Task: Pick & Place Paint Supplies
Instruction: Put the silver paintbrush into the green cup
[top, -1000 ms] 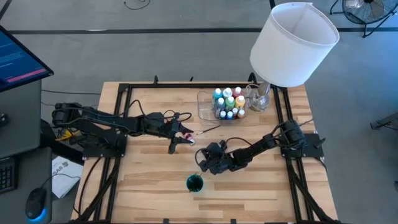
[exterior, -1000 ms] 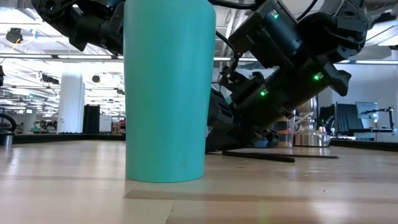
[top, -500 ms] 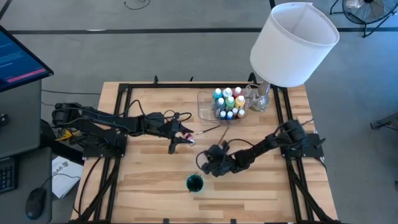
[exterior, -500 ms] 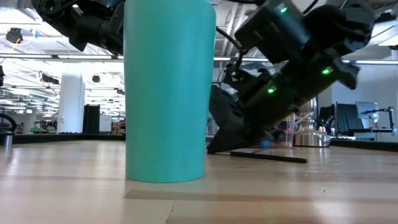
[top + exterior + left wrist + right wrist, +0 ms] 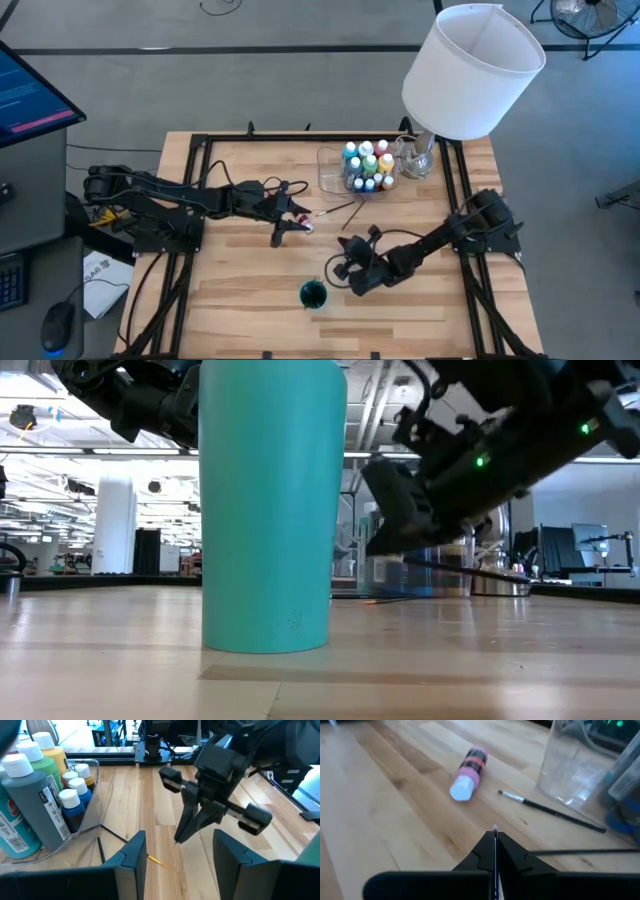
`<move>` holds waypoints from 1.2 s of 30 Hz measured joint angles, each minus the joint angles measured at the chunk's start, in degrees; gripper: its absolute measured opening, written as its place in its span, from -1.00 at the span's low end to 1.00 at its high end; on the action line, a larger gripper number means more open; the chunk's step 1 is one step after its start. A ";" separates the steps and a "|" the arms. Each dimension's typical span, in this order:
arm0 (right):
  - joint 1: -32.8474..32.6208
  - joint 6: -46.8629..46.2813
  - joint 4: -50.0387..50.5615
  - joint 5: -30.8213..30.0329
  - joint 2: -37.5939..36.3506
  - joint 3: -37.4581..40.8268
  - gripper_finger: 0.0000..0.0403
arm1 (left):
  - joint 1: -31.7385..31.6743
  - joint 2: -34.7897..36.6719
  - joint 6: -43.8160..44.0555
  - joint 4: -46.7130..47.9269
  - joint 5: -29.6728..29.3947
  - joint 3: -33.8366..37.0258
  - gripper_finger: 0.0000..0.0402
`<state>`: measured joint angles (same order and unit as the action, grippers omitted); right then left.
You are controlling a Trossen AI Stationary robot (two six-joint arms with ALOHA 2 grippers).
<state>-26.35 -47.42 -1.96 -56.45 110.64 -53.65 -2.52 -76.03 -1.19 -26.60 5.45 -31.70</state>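
My right gripper (image 5: 338,268) hangs above the table near the teal cup (image 5: 313,294), shut on a thin dark brush (image 5: 460,568). My left gripper (image 5: 177,865) waits open at mid-table with nothing between its fingers. A pink white-capped bottle (image 5: 468,773) lies on its side on the wood by the left gripper. Two more brushes (image 5: 550,810) (image 5: 585,851) lie flat near the clear tray (image 5: 330,172). In the tray stand several white-capped paint bottles (image 5: 368,162). My right gripper pinches the brush between its two fingers near the bristle end, whose pale tip (image 5: 495,828) pokes out just past the fingertips. The fingers slant down toward the table's left. The handle (image 5: 480,571) trails back under the gripper, nearly level and clear of the table.
The teal cup (image 5: 265,510) stands near the front edge, just below the right gripper. A big white lampshade (image 5: 470,70) overhangs the far right corner, with a glass jar (image 5: 418,155) under it. Black frame rails run along the table's sides.
My right gripper has risen from the table and drifted a little toward the near edge, rolling its wrist as it went. The brush, which lay flat on the wood, has come up with it and now hangs clear.
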 joint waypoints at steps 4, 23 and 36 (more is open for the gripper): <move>-0.78 1.49 -0.26 -1.71 -1.43 -0.02 -1.00 | -0.02 0.00 0.00 -0.01 0.00 0.00 -0.40; -10.76 53.80 -49.90 -5.27 -13.15 -0.42 -1.00 | 6.10 0.02 10.35 -0.97 0.46 9.54 -0.40; -9.97 85.23 -86.88 8.94 7.63 -20.81 -1.00 | 21.05 0.02 10.88 -2.58 -7.95 10.01 -0.40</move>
<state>-36.33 37.81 -88.83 -47.50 118.26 -74.46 18.53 -76.01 9.69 -29.17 -2.50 -21.69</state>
